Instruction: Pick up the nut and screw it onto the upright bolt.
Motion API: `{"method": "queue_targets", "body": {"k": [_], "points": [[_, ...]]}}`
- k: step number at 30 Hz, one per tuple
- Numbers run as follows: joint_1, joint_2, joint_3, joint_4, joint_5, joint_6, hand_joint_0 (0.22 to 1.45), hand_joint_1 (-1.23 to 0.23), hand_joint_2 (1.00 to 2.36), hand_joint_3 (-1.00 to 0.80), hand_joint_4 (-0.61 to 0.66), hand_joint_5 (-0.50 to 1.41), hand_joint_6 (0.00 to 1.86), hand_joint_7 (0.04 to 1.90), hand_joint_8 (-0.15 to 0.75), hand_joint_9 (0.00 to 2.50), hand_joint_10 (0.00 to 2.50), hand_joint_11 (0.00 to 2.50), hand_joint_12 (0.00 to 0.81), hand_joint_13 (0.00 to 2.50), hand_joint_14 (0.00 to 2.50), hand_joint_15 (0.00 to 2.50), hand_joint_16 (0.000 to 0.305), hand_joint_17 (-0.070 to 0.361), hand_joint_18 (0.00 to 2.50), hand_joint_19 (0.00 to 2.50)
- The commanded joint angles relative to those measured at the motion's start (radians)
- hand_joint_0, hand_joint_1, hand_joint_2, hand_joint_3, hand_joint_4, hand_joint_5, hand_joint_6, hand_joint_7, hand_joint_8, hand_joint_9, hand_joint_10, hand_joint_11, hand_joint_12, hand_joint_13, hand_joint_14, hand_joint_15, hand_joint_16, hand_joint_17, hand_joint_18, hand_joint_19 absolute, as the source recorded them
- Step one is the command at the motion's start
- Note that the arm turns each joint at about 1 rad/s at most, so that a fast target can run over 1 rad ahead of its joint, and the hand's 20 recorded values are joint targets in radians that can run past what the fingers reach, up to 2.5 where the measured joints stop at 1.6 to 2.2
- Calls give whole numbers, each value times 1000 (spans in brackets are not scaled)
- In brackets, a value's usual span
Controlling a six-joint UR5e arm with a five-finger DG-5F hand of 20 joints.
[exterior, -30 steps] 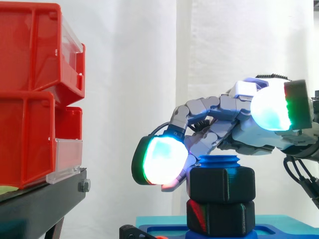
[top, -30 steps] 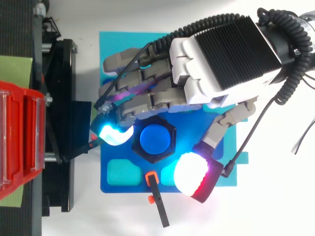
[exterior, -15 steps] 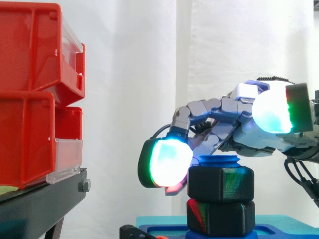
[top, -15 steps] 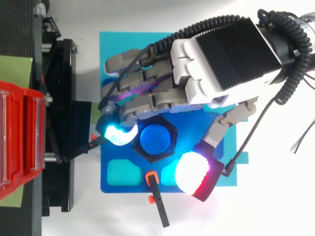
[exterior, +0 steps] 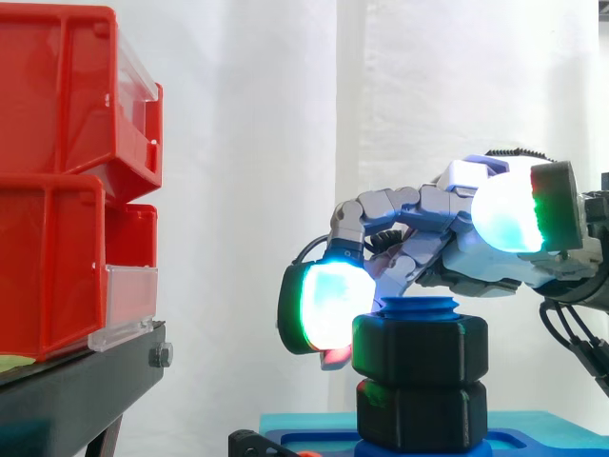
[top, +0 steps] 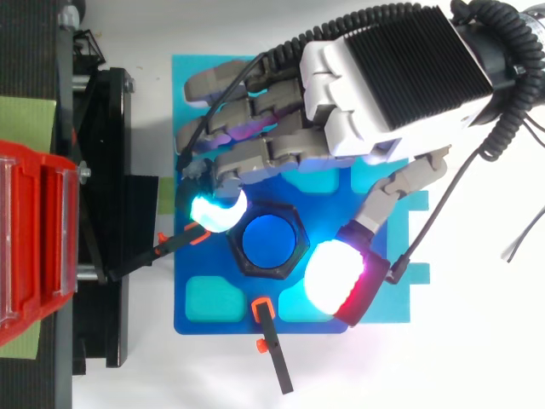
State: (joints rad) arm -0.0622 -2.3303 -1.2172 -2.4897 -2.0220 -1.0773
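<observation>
Hand: the robot hand (top: 400, 77) reaches in from 2 o'clock in the top view, fingers loosely bent and thumb spread wide, gripping nothing.
Finger pad: a cyan-glowing fingertip (top: 217, 213) sits against the nut's edge at 10 o'clock; in the side view it is level with the nut's upper half.
Thumb pad: the white-and-red glowing pad (top: 334, 285) is at the nut's 4 o'clock in the top view, and in the side view it is above the nut, apart from it.
Nut: the black hexagonal plastic nut (exterior: 421, 350) is threaded on the upright blue plastic bolt (top: 266, 241), whose top pokes out above it.
Below: a second black hexagonal nut (exterior: 419, 416) is directly under the first, touching it.
Base: a blue flat plate with cyan pockets (top: 204, 319) carries the bolt.
Beside: red plastic bins (exterior: 57, 190) on a black stand (exterior: 76, 390), at 9 o'clock, well apart.
</observation>
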Motion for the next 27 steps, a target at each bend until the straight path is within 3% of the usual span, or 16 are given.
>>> {"method": "queue_targets", "body": {"k": [1,11,27], "points": [[-4,0,-1,0,-1,-1,464,-208,1000,-500,192,-44,504,1234,302,863,0,0,318,543,0,0,34,77,343,0],[-16,0,-2,-5,-4,-3,470,-219,1000,-500,163,2,503,1359,296,932,1,0,310,576,0,0,33,74,374,0],[-42,0,-4,-6,-26,-3,481,-240,1000,-500,136,63,502,1408,238,1165,0,6,280,684,0,0,30,67,449,0]]}}
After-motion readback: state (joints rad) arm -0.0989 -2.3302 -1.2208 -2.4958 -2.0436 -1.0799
